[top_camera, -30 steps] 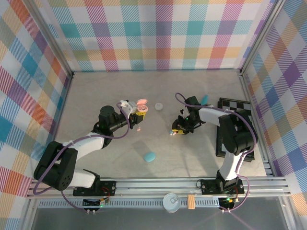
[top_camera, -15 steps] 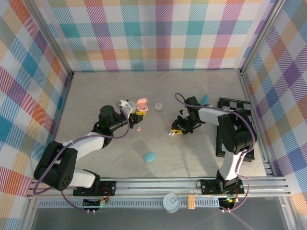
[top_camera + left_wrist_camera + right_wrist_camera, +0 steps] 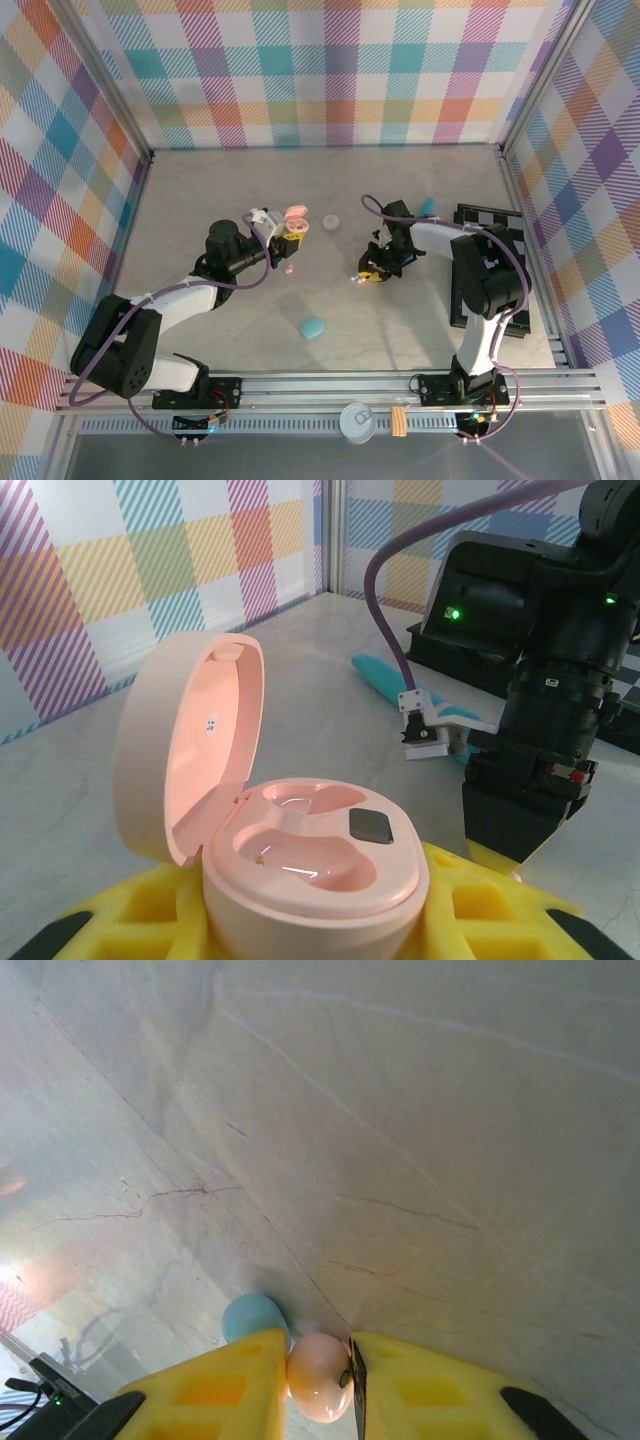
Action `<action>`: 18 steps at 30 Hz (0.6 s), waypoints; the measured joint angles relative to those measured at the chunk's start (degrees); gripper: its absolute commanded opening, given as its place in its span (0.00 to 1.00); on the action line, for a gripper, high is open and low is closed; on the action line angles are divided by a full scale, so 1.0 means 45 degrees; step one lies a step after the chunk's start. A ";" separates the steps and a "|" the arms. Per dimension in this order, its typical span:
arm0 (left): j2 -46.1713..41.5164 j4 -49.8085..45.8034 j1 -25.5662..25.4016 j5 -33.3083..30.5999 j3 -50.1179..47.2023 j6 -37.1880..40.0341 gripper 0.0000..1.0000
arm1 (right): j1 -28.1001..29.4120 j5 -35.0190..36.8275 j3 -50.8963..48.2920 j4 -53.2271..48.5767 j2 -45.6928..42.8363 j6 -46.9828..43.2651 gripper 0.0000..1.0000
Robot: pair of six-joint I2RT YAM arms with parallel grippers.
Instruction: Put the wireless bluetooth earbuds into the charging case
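Pickup step: at bottom centre of the right wrist view the right gripper point(image 3: 318, 1352) pinches a pink earbud point(image 3: 320, 1385), the left gripper point(image 3: 288, 237) clasps the open pink charging case point(image 3: 310, 865) centre-left overhead, and next the bud probably needs lifting across into an empty socket.

cases: 3 — pink case point(image 3: 296, 214), white case point(image 3: 331, 222), teal case point(image 3: 313, 327) | earbuds: 3 — two pink earbuds point(image 3: 320, 1388), teal earbud point(image 3: 250, 1317) | teal strip point(image 3: 427, 207): 1
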 measured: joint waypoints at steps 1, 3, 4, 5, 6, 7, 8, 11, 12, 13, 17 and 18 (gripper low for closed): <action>0.0000 0.0000 0.0000 0.0000 0.0000 0.0000 0.27 | 0.0049 0.0117 0.0073 -0.0097 0.0000 -0.0015 0.22; 0.0000 0.0000 0.0000 0.0000 0.0000 0.0000 0.27 | 0.0141 0.0335 0.0189 -0.0262 0.0000 -0.0029 0.22; 0.0000 0.0000 0.0000 0.0000 0.0000 0.0000 0.27 | 0.0175 0.0476 0.0262 -0.0379 0.0000 -0.0034 0.22; 0.0000 0.0000 0.0000 0.0000 0.0000 0.0000 0.27 | 0.0223 0.0651 0.0340 -0.0510 0.0000 -0.0058 0.22; 0.0000 0.0000 0.0000 0.0000 0.0000 0.0000 0.27 | 0.0243 0.0787 0.0413 -0.0661 -0.0005 -0.0092 0.22; 0.0000 0.0000 0.0000 0.0000 0.0000 0.0005 0.27 | 0.0272 0.0981 0.0500 -0.0855 -0.0005 -0.0141 0.22; 0.0000 0.0000 0.0000 0.0000 0.0000 0.0015 0.27 | 0.0306 0.1175 0.0607 -0.1069 -0.0005 -0.0185 0.22; 0.0000 0.0000 0.0000 0.0000 0.0000 0.0058 0.27 | 0.0379 0.1865 0.1059 -0.1928 -0.0049 -0.0325 0.22; 0.0000 0.0000 0.0000 0.0000 0.0000 0.0063 0.27 | 0.0393 0.2040 0.1209 -0.2191 -0.0078 -0.0369 0.22; 0.0000 0.0000 0.0000 0.0000 0.0000 0.0083 0.27 | 0.0408 0.2268 0.1399 -0.2506 -0.0126 -0.0447 0.22; 0.0000 -0.0010 0.0000 0.0000 0.0000 0.0131 0.27 | 0.0549 0.3147 0.2254 -0.3672 -0.0248 -0.0714 0.22; 0.0000 -0.0010 -0.0005 0.0000 0.0000 0.0141 0.27 | 0.0563 0.3385 0.2477 -0.3939 -0.0248 -0.0801 0.22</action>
